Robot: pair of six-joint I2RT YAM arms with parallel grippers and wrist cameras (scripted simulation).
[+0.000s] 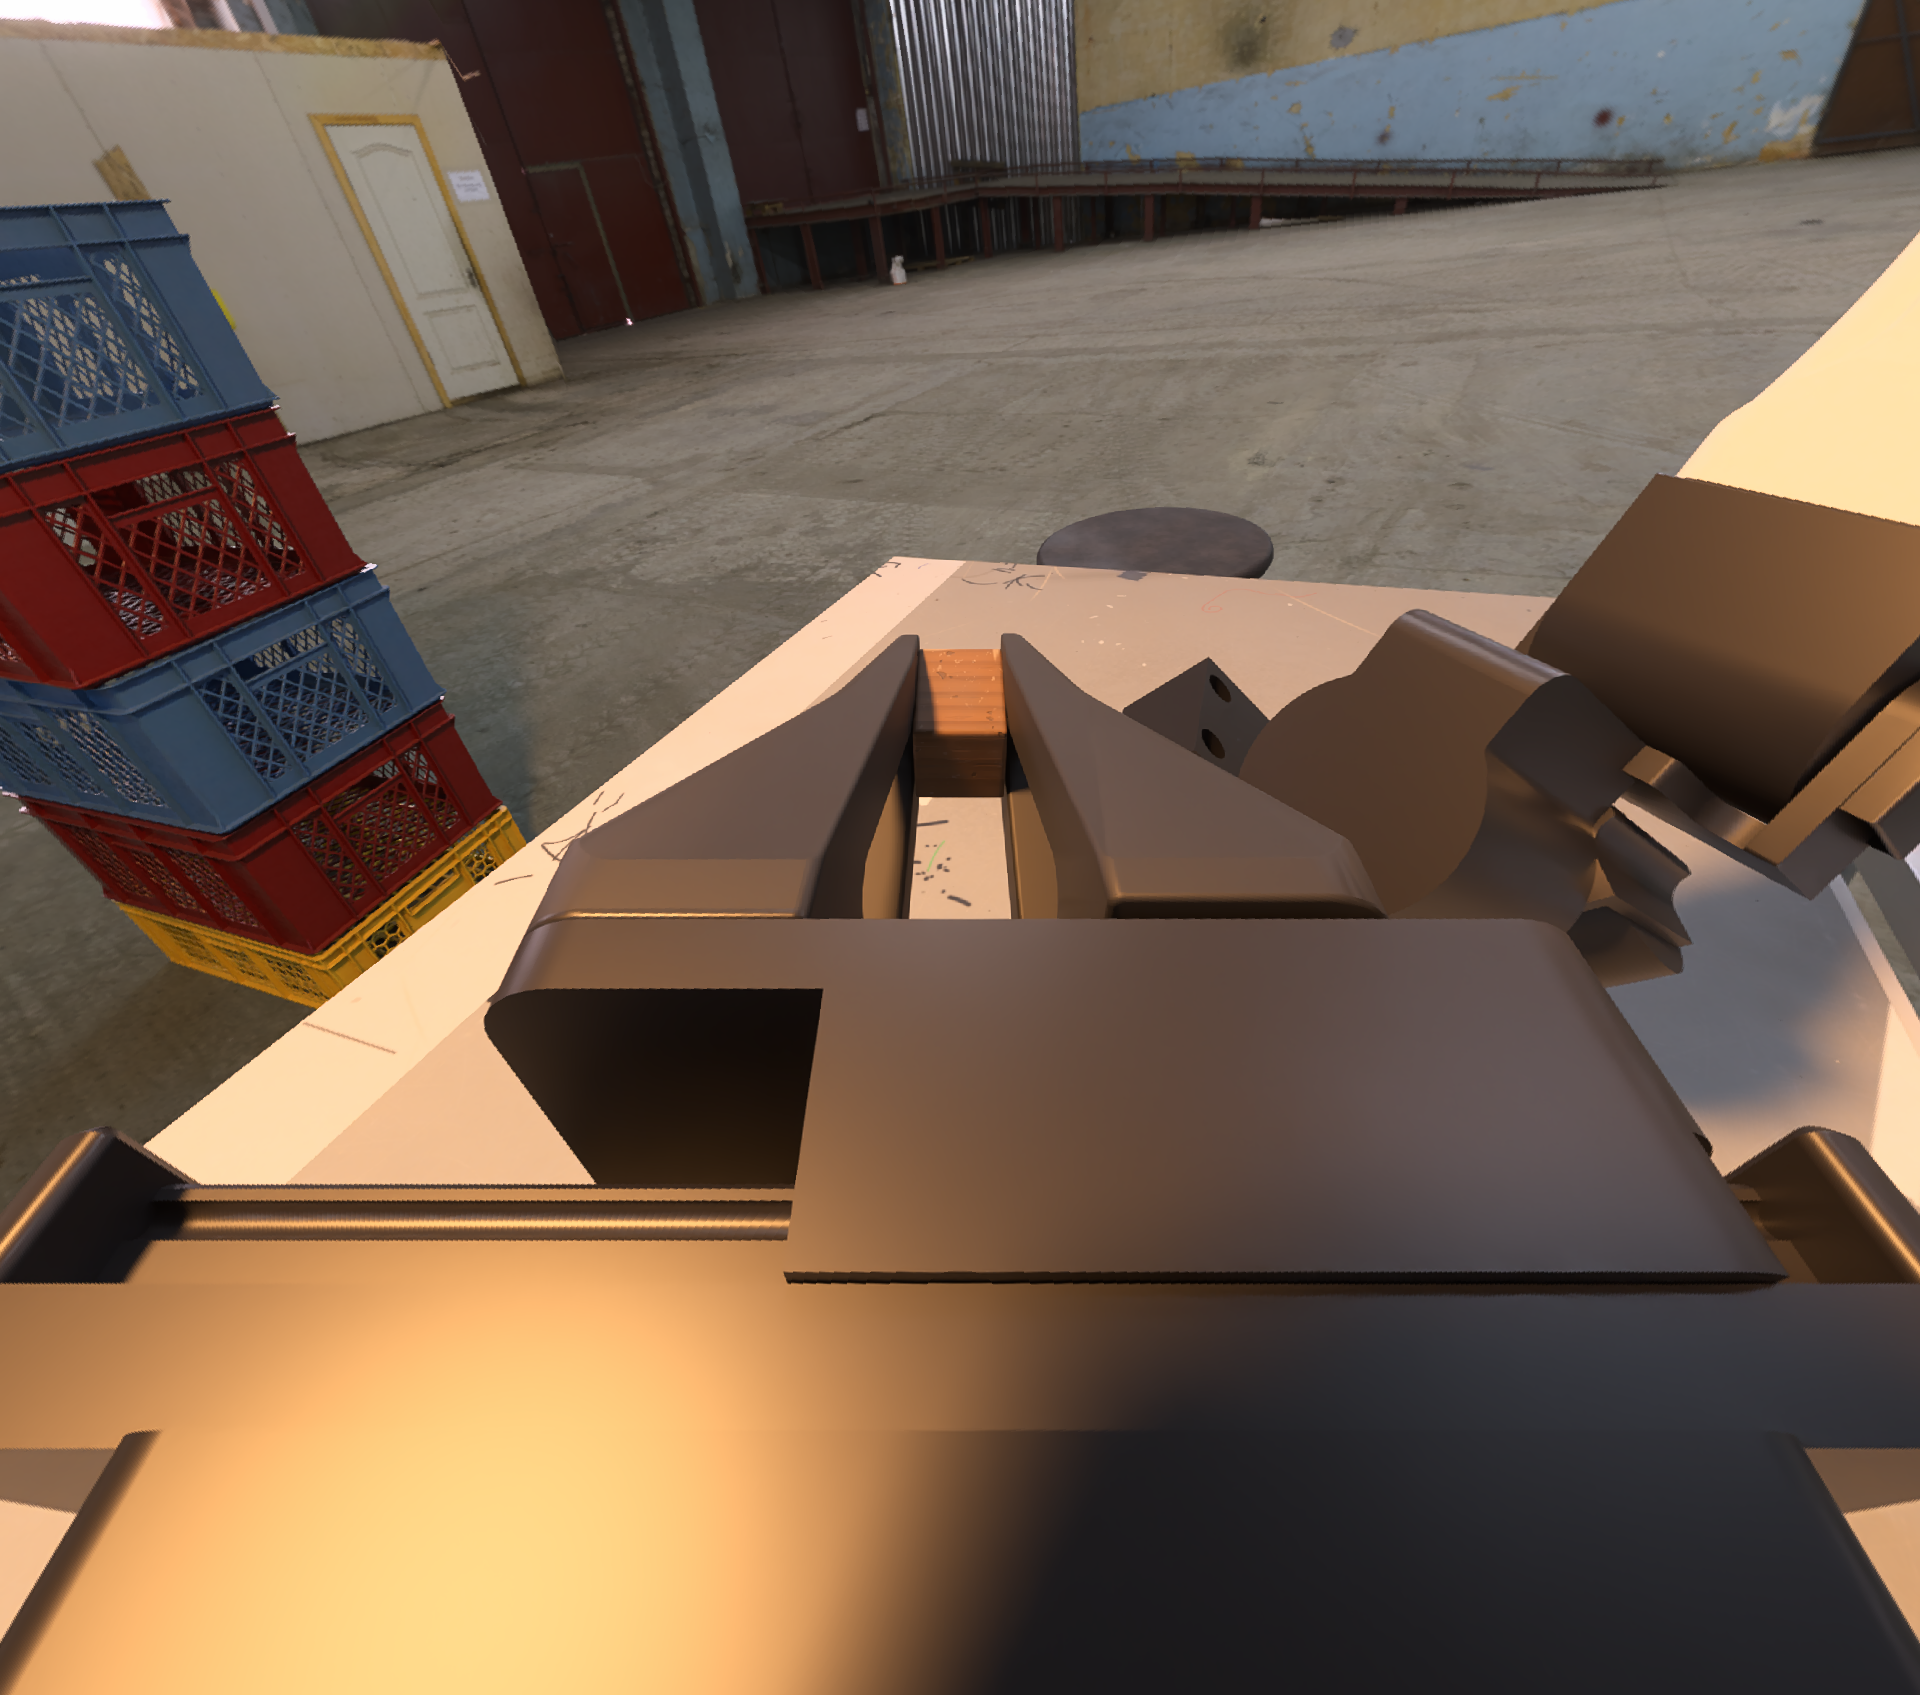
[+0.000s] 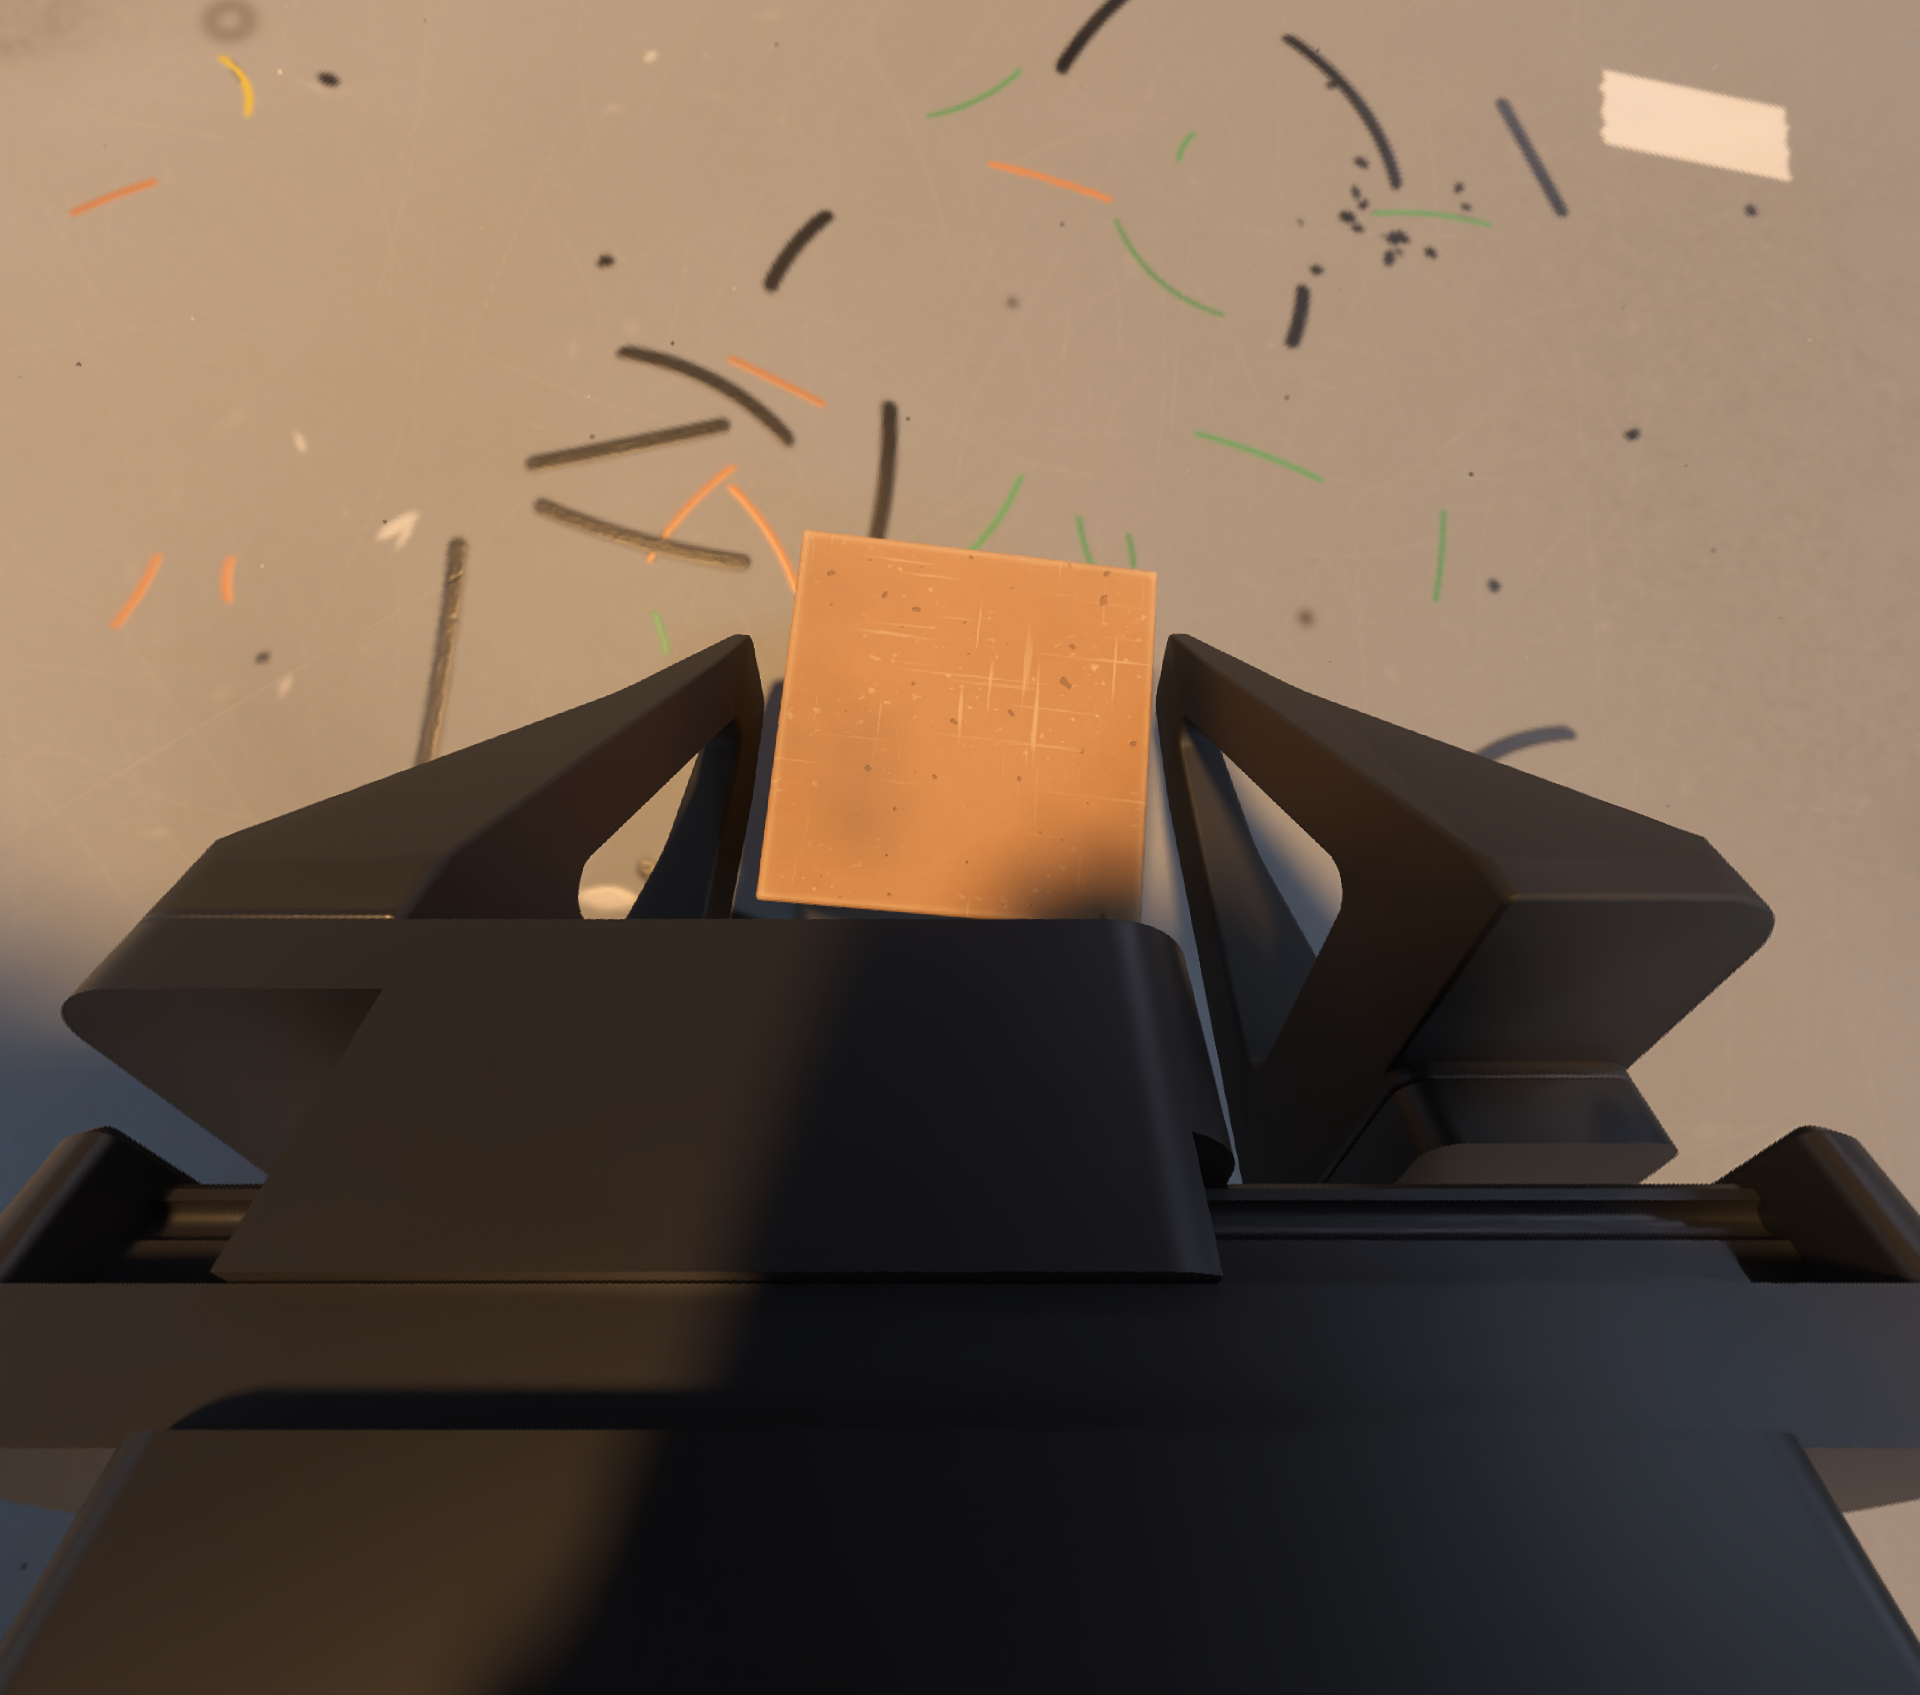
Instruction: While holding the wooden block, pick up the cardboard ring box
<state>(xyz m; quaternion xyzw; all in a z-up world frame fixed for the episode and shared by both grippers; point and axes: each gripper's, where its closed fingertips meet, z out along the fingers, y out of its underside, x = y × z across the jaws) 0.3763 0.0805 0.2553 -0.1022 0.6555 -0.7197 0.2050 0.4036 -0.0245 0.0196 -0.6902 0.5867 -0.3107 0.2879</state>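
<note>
In the left wrist view my left gripper point(image 1: 961, 648) is shut on the wooden block point(image 1: 961, 710), a small orange-brown block pinched between the fingertips above the tan table point(image 1: 1143, 617). In the right wrist view my right gripper point(image 2: 956, 648) looks straight down on the table point(image 2: 416, 191). Its two fingers stand open on either side of the cardboard ring box point(image 2: 956, 752), a square orange-tan box turned slightly. I cannot tell whether the box touches the table. The right arm point(image 1: 1455, 762) shows close on the right of the left wrist view, where the box is hidden.
A stack of blue, red and yellow crates point(image 1: 208, 606) stands on the floor left of the table. A dark round stool point(image 1: 1153, 542) sits beyond the table's far edge. A pale tape strip point(image 2: 1694, 123) and pen marks lie on the table.
</note>
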